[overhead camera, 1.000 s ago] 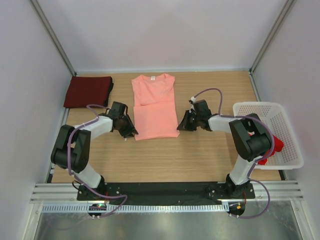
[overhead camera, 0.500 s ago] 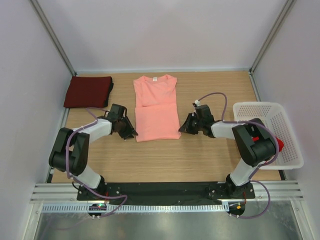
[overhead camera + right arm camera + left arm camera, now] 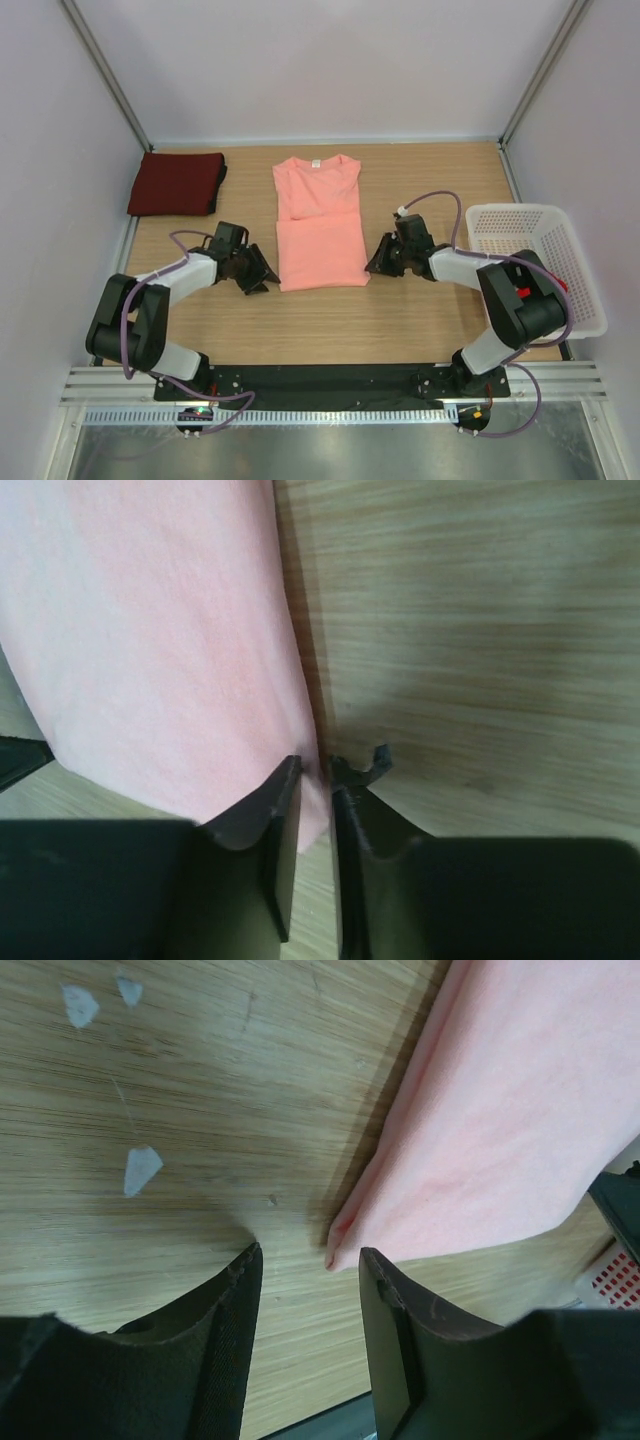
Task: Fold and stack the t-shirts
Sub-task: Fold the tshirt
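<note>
Salmon-pink t-shirt (image 3: 318, 222) flat mid-worktop (image 3: 400, 320), folded to a narrow rectangle, collar far end, crease across the middle; dark maroon t-shirt (image 3: 177, 183) folded, far-left corner. Red t-shirt (image 3: 561, 288) barely visible in basket (image 3: 560, 240).

The left arm (image 3: 186, 271) and right arm (image 3: 455, 266) look alike, with pale grey links between bulky black joints, on black bases (image 3: 185, 368). A lilac cable (image 3: 430, 197) trails along each. The left fingers (image 3: 215, 1360) and right fingers (image 3: 265, 850) are matte black, curved and faintly scuffed.

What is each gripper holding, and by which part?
The right gripper is letting go of the salmon-pink t-shirt, at its side edge near the bottom hem. The left gripper is open at the opposite bottom corner, holding nothing.
</note>
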Motion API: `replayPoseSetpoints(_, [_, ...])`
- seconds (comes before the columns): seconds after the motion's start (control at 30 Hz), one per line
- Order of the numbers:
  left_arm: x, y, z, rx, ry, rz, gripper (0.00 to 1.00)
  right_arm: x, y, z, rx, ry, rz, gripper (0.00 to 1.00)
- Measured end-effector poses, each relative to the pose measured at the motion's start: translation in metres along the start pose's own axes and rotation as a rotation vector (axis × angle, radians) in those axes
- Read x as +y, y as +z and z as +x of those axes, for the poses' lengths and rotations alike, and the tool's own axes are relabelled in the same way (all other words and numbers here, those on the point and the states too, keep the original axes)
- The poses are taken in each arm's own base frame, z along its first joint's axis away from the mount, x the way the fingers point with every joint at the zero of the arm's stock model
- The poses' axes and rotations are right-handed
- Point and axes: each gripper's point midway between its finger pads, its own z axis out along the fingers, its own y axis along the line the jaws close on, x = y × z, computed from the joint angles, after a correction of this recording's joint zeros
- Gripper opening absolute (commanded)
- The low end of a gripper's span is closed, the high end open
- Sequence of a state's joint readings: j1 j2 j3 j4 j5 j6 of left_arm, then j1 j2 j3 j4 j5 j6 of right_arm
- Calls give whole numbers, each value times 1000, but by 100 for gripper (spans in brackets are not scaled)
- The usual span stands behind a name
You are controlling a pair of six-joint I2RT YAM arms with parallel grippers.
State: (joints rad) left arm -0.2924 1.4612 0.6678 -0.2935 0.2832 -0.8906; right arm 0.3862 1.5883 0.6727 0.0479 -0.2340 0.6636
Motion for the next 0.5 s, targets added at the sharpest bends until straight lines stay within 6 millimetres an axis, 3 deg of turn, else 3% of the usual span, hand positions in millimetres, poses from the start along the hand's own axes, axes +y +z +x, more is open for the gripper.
replayPoseSetpoints(0.2, [-7,1,9,37,-6,57,47,-4,-20,15,38,47,27,44])
replayPoseSetpoints(0.5, [-12,4,18,68,-11,104,45,-5,-27,28,67,106,25,45])
